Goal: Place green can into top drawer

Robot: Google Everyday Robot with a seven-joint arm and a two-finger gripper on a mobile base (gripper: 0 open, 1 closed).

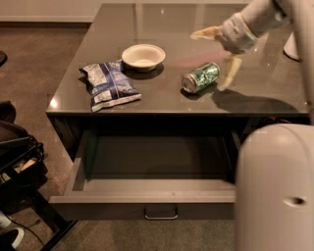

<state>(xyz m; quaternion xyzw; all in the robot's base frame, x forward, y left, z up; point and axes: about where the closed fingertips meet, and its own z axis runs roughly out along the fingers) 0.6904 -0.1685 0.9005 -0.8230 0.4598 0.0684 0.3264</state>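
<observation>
Table [167, 95]: dark grey, glossy top; it fills the upper middle of the view and bears the bag, the bowl and the can.
Robot body [274, 186]: a white rounded shell in front of the table's front right corner, covering the drawer's right end.
Top drawer [147, 198]: pulled well out from under the table's front edge; the grey inside is bare, and a small silver bar handle [161, 214] sits at the middle of its front.
Arm [260, 14]: white, reaching in over the table's right rear part from the upper right.
Snack bag [109, 84]: blue and silver, crinkled, lying flat on the table's left front part.
White bowl [143, 56]: upright on the table behind the bag, left of the table's middle.
Gripper [210, 60]: over the table's right half, released, gripping nothing, its two pale fingers [229, 72] spread wide.
Green can [200, 77]: on its side on the table right of the middle, silver end toward the front left. It lies below the spread of the gripper. The nearer finger hangs just beside its right end; whether they touch cannot be told. The far finger is behind it and apart.
</observation>
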